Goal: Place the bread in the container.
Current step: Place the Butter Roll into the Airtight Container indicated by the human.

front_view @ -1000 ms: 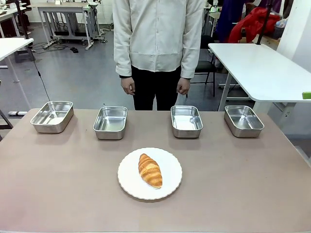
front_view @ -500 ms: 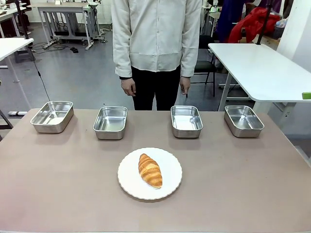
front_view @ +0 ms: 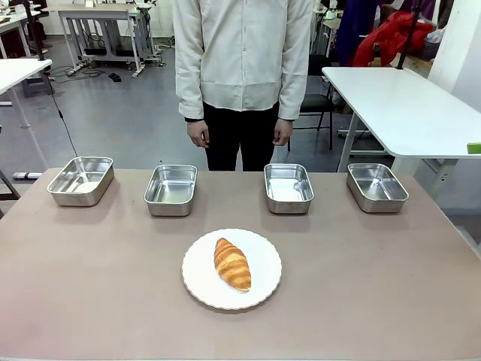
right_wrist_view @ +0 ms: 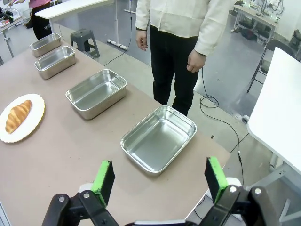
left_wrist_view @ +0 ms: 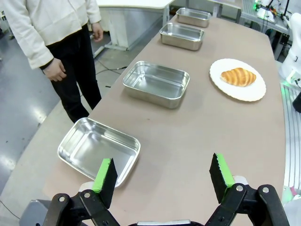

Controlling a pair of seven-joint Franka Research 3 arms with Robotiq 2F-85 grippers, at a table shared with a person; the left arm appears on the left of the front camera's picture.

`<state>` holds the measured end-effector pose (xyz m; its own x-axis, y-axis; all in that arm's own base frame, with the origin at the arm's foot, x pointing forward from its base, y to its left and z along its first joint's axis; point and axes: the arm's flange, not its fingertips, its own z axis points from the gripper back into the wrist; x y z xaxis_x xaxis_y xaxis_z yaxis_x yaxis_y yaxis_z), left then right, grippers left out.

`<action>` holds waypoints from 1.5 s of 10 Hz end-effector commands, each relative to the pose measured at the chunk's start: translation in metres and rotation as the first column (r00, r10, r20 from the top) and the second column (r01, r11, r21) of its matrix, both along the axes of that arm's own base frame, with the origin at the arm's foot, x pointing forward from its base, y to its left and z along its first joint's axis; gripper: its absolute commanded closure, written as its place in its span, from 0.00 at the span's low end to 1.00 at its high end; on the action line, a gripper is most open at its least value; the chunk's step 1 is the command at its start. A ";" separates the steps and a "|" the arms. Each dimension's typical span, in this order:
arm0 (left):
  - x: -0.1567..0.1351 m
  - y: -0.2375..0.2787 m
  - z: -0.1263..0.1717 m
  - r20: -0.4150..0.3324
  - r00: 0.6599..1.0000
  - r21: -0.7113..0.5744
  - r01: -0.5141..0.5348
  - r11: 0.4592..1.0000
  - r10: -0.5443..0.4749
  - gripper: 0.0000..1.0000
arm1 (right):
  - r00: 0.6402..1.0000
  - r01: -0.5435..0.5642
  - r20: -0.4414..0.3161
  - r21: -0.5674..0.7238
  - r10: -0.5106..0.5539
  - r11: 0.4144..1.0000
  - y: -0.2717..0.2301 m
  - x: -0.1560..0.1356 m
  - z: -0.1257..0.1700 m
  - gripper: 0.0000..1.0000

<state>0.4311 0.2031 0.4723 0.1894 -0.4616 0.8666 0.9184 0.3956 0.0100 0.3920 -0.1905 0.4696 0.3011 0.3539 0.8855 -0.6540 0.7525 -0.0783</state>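
A golden-brown croissant [front_view: 232,264] lies on a round white plate [front_view: 198,280] near the table's front middle; it also shows as the croissant [left_wrist_view: 238,76] in the left wrist view and the croissant [right_wrist_view: 18,116] in the right wrist view. Several alike steel pans stand in a row behind it: pan [front_view: 81,180], pan [front_view: 170,189], pan [front_view: 288,188], pan [front_view: 376,186]. My left gripper [left_wrist_view: 162,175] hangs open above the table beside the leftmost pan [left_wrist_view: 98,149]. My right gripper [right_wrist_view: 159,179] is open beside the rightmost pan [right_wrist_view: 159,138]. Neither holds anything.
A person in a cream jacket [front_view: 243,53] stands at the far side, both hands down at the sides. A white table [front_view: 406,105] stands at the back right, beyond the table's edge.
The person's hand on the picture's right swung slightly back and returned to the side. Nothing on the table has moved.
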 end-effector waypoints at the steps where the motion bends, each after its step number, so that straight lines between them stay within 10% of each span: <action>1: -0.001 0.000 0.001 0.012 1.000 0.004 0.006 1.000 -0.006 0.00 | 1.000 -0.005 0.007 -0.008 0.005 1.000 0.000 0.000 0.001 0.00; 15: -0.001 0.000 0.001 0.012 1.000 0.004 0.006 1.000 -0.006 0.00 | 1.000 -0.005 0.007 -0.008 0.005 1.000 0.000 0.000 0.001 0.00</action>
<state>0.4311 0.2031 0.4723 0.1894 -0.4617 0.8666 0.9184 0.3956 0.0101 0.3920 -0.1905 0.4696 0.3012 0.3539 0.8855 -0.6540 0.7525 -0.0783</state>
